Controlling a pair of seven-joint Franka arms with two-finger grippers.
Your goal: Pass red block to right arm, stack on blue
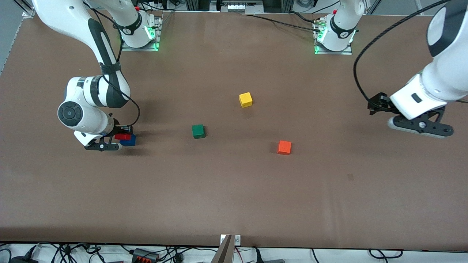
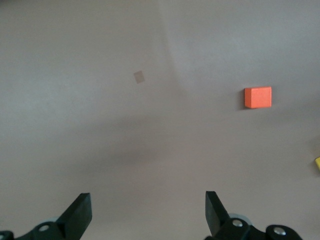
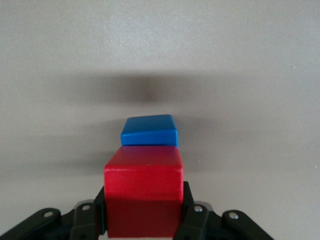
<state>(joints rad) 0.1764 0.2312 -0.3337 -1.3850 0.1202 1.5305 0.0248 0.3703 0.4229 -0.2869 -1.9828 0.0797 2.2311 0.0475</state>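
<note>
While the left arm draws back at its own end of the table, the action sits at the right arm's end, so taking things from the front camera outward: the orange block (image 1: 284, 147) lies lowest in the front view, flat on the brown table (image 1: 234, 197) and well apart from everything else; it also shows in the left wrist view (image 2: 258, 97). A little farther from the camera, toward the right arm's end, the right gripper (image 1: 117, 138) is clenched on the red block (image 1: 123, 136), its black fingers (image 3: 192, 220) pressed against two facing sides of the cube, as the right wrist view shows (image 3: 144, 195). That red block is just over the blue block (image 1: 128, 141), overlapping it but shifted to one side, so part of the blue top face stays uncovered (image 3: 150, 131); whether the two cubes touch cannot be told. About level with them, nearer the table's middle, sits the green block (image 1: 198, 131). Farther still stands the yellow block (image 1: 245, 99), alone. Hanging over bare table at its own end, the left gripper (image 1: 420, 126) is released, its two dark fingertips (image 2: 80, 214) spread wide with nothing between them.
</note>
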